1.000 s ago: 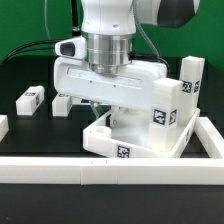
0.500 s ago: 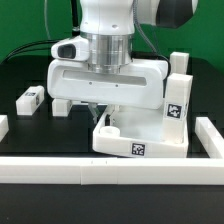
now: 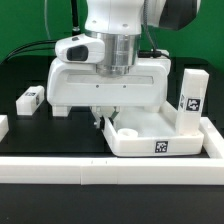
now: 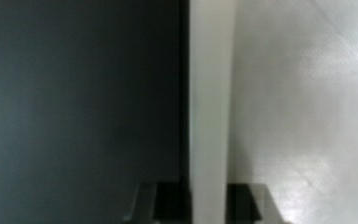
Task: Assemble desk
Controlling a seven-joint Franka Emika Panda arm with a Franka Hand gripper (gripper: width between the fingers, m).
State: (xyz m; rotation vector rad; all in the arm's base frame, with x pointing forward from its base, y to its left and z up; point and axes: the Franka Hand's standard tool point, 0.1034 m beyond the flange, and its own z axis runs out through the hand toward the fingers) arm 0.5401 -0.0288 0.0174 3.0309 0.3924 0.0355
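The desk's white tabletop point(image 3: 135, 141) lies rim-up on the black table, just behind the front border bar. One square leg point(image 3: 190, 98) stands upright in its corner at the exterior view's right, tag facing out. My gripper point(image 3: 105, 118) reaches straight down at the slab's left wall and is shut on that rim. In the wrist view the white rim point(image 4: 208, 100) runs between my dark fingers point(image 4: 172, 202), with the gripper point(image 4: 208, 205) clamped on it. A loose leg point(image 3: 30, 97) lies at the left, and another leg point(image 3: 62, 106) lies partly behind my hand.
White border bars fence the work area at the front point(image 3: 90, 166), at the exterior view's right point(image 3: 214, 135) and at its left point(image 3: 3, 125). A green backdrop and cables sit behind the arm.
The tabletop has swung and slid toward the exterior view's right with my gripper still on its rim. Its upright leg and front tag have moved right, and the front wall now lies along the bar.
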